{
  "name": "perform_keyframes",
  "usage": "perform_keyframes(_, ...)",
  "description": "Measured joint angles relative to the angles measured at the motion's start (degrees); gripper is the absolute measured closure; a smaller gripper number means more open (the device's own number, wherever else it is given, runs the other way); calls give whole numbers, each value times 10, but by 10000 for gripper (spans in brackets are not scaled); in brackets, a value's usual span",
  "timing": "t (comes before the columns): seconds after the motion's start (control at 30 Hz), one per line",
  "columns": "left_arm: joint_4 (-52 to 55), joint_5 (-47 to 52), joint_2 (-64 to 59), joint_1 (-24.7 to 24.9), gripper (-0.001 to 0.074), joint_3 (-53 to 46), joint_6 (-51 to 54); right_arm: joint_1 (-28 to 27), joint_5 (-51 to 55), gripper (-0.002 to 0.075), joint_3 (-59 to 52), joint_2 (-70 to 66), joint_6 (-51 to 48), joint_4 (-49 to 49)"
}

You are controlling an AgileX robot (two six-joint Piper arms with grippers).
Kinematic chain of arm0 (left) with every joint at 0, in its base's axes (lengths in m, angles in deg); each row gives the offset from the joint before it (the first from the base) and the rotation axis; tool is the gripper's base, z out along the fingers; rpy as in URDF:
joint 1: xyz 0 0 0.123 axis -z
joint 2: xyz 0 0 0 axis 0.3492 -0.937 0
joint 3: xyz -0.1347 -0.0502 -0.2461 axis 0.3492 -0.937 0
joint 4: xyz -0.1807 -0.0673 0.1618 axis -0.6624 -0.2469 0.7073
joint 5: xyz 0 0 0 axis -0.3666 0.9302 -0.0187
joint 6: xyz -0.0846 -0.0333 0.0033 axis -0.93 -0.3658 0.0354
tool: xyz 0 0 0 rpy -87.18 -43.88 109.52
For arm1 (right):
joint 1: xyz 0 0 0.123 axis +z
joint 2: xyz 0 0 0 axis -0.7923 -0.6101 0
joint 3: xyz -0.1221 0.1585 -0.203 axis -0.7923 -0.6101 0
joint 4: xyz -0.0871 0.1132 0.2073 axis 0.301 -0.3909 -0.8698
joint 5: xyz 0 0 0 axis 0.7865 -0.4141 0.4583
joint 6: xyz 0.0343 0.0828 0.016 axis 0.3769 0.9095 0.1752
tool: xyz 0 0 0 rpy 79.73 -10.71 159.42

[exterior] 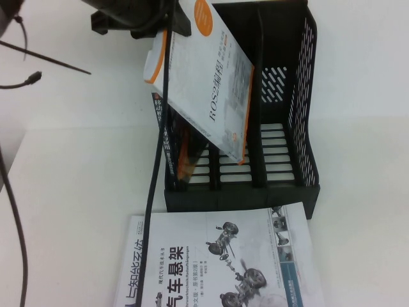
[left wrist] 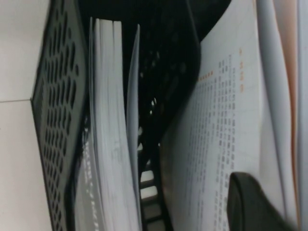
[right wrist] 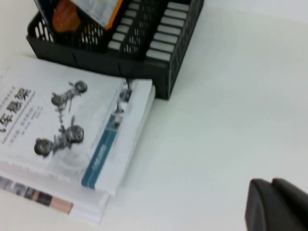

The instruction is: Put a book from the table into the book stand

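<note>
over on the left, the left gripper (exterior: 167,29) is up high at the far edge of the table, clamped on the top of a white-and-orange book (exterior: 211,77), and that book hangs tilted, its long axis slanting down and to the right from the gripper into the black book stand (exterior: 300,185). its lower corner looks to sit down among the middle slots, though from here i can't tell whether it has touched the slatted floor. the wrist view shows one dark finger (left wrist: 255,202) pressed against the printed cover, with a couple of other books (left wrist: 108,144) already standing in the leftmost compartment just beside it. so the thing that matters: the book is leaning across a divider rather than standing straight in one slot, and i'd judge it needs tipping upright and lowering before letting go. nearer us, a stack of books (exterior: 220,262) lies flat on the table, touching the stand's front wall. further right, the right gripper (right wrist: 276,207) hovers high over bare table, well apart from the stand; it's closed, with nothing in it.
</note>
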Motion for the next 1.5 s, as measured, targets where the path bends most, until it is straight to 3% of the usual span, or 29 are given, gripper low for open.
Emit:
perform_keyframes(0.27,19,4,-24,4,624,17,-24,0,55,726,0,41,26,9)
perform_keyframes(0.9,72,-39,-68,52,623,18,-18,0,59,726,0,58,58,17)
perform_keyframes(0.97,71,-37,-79,53,599,18,-18,0,59,726,0,58,58,17)
perform_keyframes(1.13,59,-58,-79,56,412,19,-18,0,53,726,0,58,58,17)
perform_keyframes(1.23,56,-70,-75,57,351,22,-18,0,44,726,0,58,58,26)
perform_keyframes(1.4,56,-72,-66,57,329,23,-3,0,32,726,0,58,58,53)
perform_keyframes(1.5,55,-72,-48,57,360,29,16,0,26,726,0,62,57,76)
